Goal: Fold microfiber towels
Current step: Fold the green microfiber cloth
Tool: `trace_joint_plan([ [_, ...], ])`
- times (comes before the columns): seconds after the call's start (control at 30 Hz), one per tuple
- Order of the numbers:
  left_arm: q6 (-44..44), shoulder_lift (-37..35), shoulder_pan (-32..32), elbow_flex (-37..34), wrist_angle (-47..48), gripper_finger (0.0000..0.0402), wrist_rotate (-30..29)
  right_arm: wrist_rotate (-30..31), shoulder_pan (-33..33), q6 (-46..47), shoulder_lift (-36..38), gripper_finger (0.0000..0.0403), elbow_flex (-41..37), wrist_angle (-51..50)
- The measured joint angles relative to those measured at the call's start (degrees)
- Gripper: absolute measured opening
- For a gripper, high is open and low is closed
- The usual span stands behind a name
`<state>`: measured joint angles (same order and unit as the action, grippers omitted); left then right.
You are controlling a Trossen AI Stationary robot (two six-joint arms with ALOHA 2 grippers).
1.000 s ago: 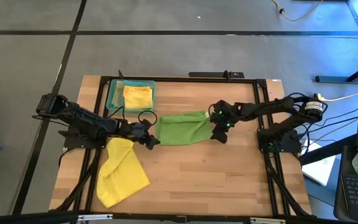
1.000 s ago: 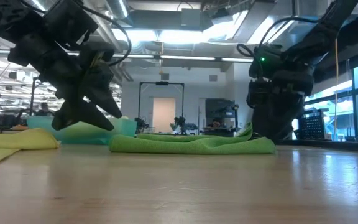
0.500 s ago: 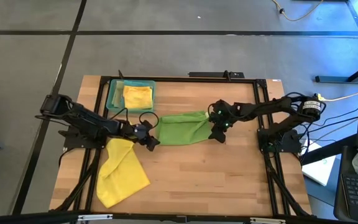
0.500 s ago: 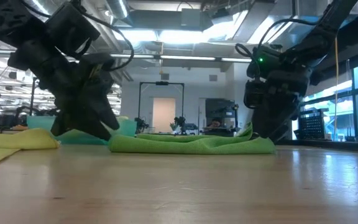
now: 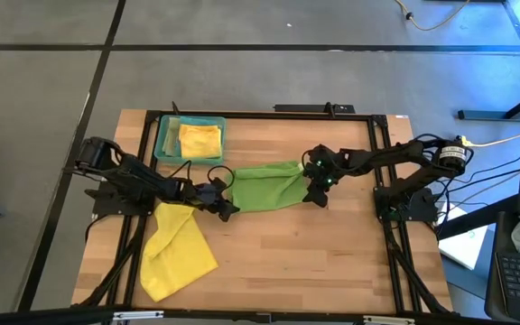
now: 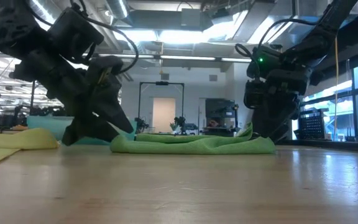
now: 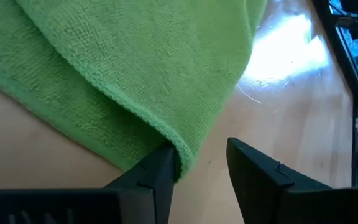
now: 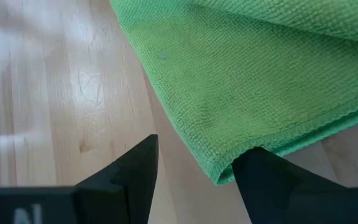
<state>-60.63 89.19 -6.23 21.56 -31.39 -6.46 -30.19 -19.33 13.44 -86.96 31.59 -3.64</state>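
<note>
Overhead, the green towel (image 5: pixel 264 187) lay on the surface (image 5: pixel 296 253) between both claws. The wrist views showed the fingers: the left claw (image 7: pixel 201 165) stood apart at one corner, the right claw (image 8: pixel 194 168) apart at another, neither pinching cloth.

The left arm reached in from the table's left side, stretched low toward the middle, its wrist angled down. The left gripper (image 5: pixel 227 208) sat at table level with its two dark fingers (image 7: pixel 146 177) parted, a clear gap between them. The right arm came from the right side, bent at the elbow, its wrist pointing down with a green light lit on it. The right gripper (image 5: pixel 315 197) also stood low over the table, its fingers (image 8: pixel 129 174) spread apart.
</note>
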Motion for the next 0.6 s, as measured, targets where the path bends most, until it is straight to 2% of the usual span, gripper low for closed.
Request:
trace_joint_plan([
  [0.17,-0.74,0.5,0.05,0.0,-0.1,0.0134,-0.02,0.02,0.0,-0.21,0.0,0.0171,0.0,-0.02],
  [0.4,-0.67,0.5,-0.53,0.0,-0.05,0.0129,-0.06,1.96,0.0,-0.52,0.0,0.0068,0.0,-0.08],
  [0.5,-0.3,0.5,-1.4,0.0,-0.6,0.0107,-0.04,2.0,0.0,-0.72,-0.01,0.0018,0.0,-0.28],
  [0.6,-0.29,0.32,-2.38,0.02,-2.9,0.0065,-0.39,1.49,0.0,-0.52,0.0,0.001,0.0,-1.79],
])
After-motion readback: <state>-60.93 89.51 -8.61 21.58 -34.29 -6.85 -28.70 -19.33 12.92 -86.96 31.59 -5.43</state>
